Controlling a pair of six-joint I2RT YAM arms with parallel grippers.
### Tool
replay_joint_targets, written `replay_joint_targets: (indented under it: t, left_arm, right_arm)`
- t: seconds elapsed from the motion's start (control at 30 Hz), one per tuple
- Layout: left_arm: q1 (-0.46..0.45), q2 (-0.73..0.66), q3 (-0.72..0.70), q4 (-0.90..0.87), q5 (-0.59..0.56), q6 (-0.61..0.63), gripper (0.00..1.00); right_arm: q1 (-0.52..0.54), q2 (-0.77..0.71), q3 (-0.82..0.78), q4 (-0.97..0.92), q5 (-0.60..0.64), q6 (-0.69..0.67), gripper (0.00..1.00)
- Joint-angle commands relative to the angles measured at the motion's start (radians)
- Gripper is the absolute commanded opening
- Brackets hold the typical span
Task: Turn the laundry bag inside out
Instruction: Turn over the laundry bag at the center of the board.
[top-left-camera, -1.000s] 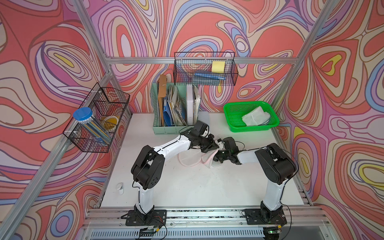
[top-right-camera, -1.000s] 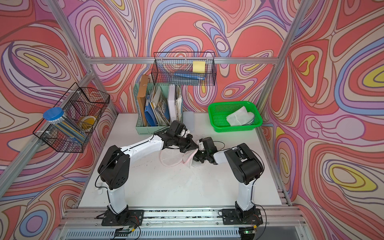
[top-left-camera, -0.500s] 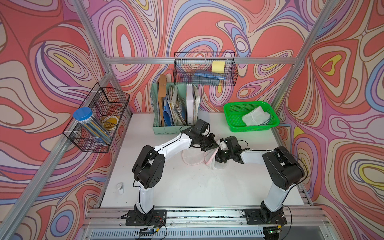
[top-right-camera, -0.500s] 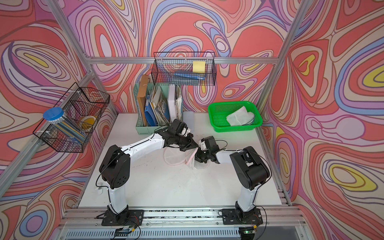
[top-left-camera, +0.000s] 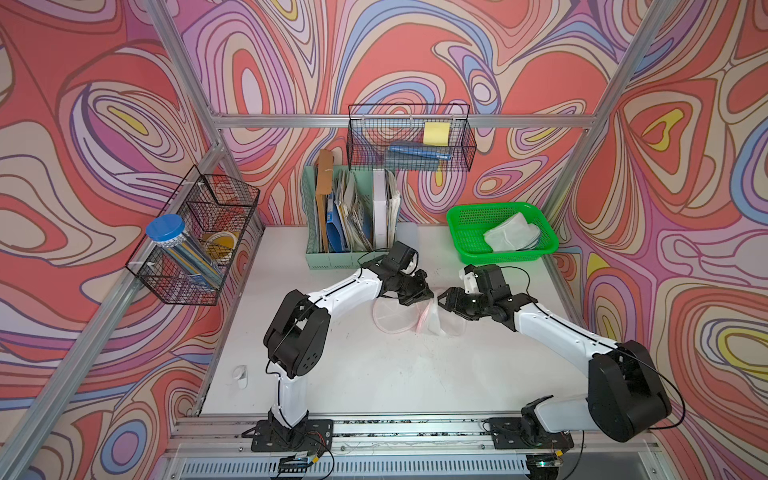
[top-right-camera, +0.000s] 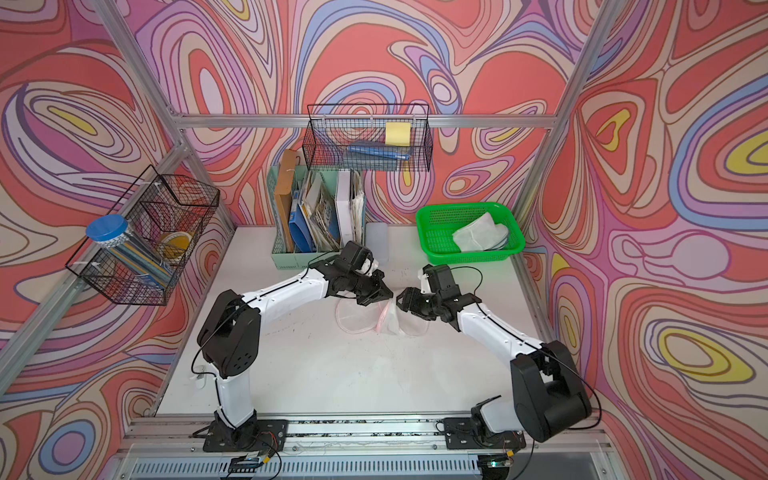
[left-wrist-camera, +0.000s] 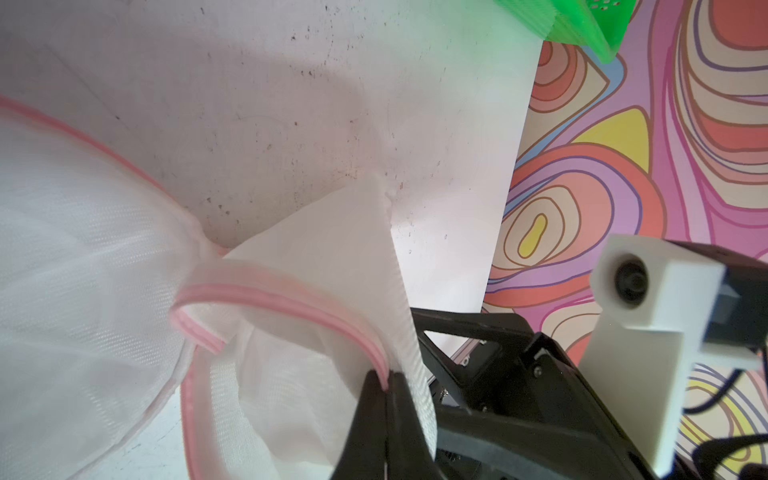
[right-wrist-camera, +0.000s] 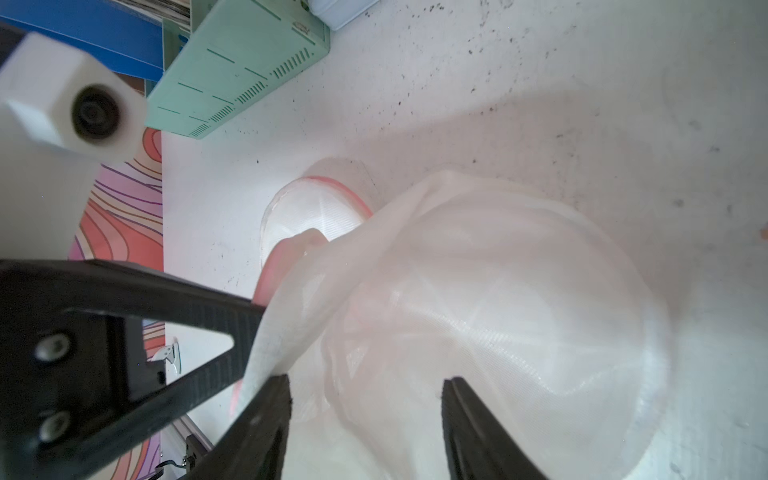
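My left gripper clamped on laundry bag pink rim; right gripper jaws apart, straddling mesh (no pinch visible). Reach deeper, pinch inner mesh, draw through mouth slowly.

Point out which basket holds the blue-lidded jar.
The black wire basket on the left wall: the jar lies in its near end. The wire basket on the back rail holds a yellow pad; the green basket holds white fabric.
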Motion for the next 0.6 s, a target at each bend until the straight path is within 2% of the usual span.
replay_joint_targets:
  t: [0.0,0.07,0.1,0.23,0.4,0.57]
  left_arm:
    - [0.0,-0.01,-0.017,0.034,0.021,0.0,0.0]
    - [0.0,-0.01,-0.017,0.044,0.036,0.011,0.0]
    - [0.001,-0.01,-0.017,0.046,0.041,0.017,0.0]
    - [0.0,0.004,-0.008,0.07,0.078,0.033,0.0]
    - [-0.006,0.032,-0.006,0.123,0.095,0.002,0.0]
    - [-0.026,0.056,0.011,0.121,0.089,-0.007,0.0]
  right_arm:
    - [0.002,0.003,-0.029,-0.004,-0.002,-0.008,0.51]
    - [0.002,0.032,-0.059,0.085,-0.056,0.037,0.41]
    - [0.002,0.051,-0.068,0.128,-0.074,0.057,0.33]
    - [0.001,0.145,-0.095,0.287,-0.166,0.127,0.24]
    - [0.007,0.289,-0.113,0.426,-0.207,0.186,0.22]
    - [0.007,0.371,-0.068,0.347,-0.206,0.13,0.2]
